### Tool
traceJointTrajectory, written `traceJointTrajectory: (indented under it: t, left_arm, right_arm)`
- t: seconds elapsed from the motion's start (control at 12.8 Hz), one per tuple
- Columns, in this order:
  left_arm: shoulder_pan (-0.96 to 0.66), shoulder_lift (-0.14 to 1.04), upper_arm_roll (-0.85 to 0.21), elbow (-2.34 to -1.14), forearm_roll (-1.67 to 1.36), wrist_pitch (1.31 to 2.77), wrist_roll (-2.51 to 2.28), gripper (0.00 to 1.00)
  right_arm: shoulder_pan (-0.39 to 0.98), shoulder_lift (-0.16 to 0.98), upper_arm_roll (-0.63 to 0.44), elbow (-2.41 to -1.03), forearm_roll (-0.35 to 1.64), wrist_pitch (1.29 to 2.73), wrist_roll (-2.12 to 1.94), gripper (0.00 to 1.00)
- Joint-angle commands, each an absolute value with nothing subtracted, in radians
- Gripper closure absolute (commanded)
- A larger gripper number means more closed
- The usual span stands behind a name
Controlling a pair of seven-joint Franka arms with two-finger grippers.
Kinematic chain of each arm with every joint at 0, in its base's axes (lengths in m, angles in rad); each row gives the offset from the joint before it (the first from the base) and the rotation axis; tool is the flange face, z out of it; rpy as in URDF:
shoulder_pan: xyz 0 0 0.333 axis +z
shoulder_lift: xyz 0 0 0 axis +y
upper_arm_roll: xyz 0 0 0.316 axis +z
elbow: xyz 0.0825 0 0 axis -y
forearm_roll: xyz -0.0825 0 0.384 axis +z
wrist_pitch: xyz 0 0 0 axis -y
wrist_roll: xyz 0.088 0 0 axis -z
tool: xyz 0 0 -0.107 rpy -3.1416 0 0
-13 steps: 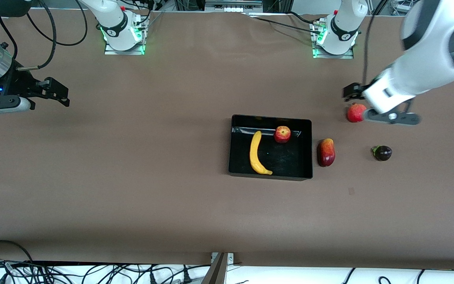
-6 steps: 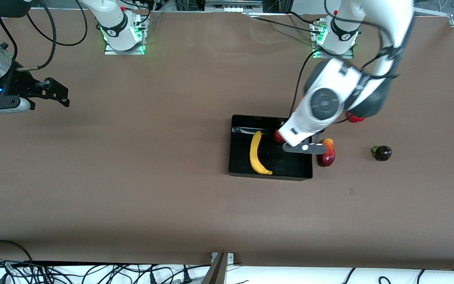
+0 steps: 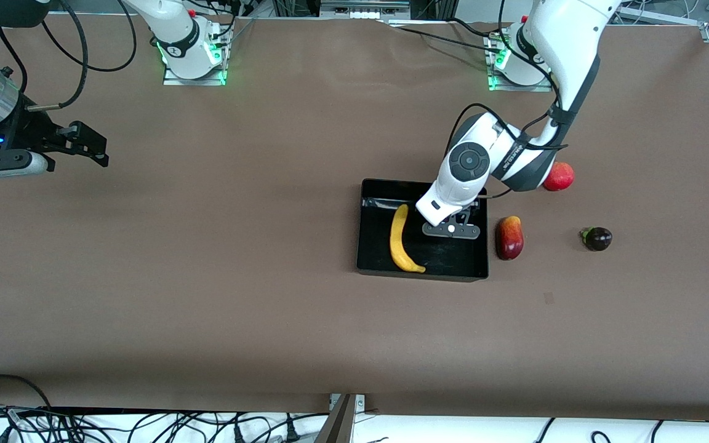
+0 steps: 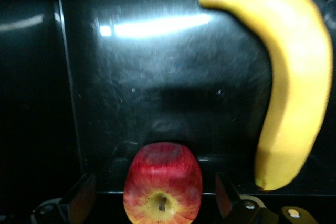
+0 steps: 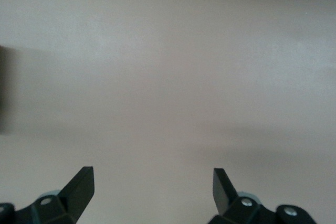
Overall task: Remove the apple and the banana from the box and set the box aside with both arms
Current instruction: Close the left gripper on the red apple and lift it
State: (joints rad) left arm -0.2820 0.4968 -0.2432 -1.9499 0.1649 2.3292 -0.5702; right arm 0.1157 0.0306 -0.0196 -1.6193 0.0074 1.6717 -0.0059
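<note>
The black box (image 3: 447, 257) holds the yellow banana (image 3: 399, 240) and the red-yellow apple (image 4: 163, 182). In the front view the left hand hides the apple. My left gripper (image 3: 451, 229) is over the box, open, its fingers (image 4: 83, 190) either side of the apple with gaps. The banana (image 4: 291, 87) lies beside it on the box floor (image 4: 157, 77). The mango (image 3: 509, 237), the pomegranate (image 3: 559, 176) and the mangosteen (image 3: 597, 239) lie on the table toward the left arm's end. My right gripper (image 3: 91, 147) is open and empty over bare table (image 5: 152, 179).
Brown table (image 3: 237, 307) all round. Arm bases (image 3: 193, 58) stand along the edge farthest from the front camera. Cables (image 3: 145, 424) hang along the nearest edge.
My left arm has swung from beside the pomegranate to over the box, and its gripper now straddles the apple. The right arm has not moved.
</note>
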Motion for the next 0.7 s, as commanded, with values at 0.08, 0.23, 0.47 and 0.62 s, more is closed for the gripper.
traceJointTrajectory:
  t: [0.08,0.23,0.47,0.62]
  left_arm:
    - [-0.305,0.495,-0.245,-2.003,0.192,2.401,-0.641,0.00]
    - [-0.304,0.491,-0.245,-2.003,0.192,2.389,-0.641,0.37]
    - [-0.296,0.482,-0.244,-2.002,0.192,2.347,-0.641,0.78]
    - [-0.287,0.453,-0.242,-1.988,0.192,2.329,-0.634,0.78]
  right_arm:
    - [0.104,0.034,-0.014,-1.606,0.006,1.669,-0.017,0.00]
    - [0.104,0.034,-0.014,-1.606,0.008,1.669,-0.017,0.00]
    - [0.104,0.034,-0.014,-1.606,0.008,1.672,-0.017,0.00]
    - [0.104,0.034,-0.014,-1.606,0.006,1.672,-0.017,0.00]
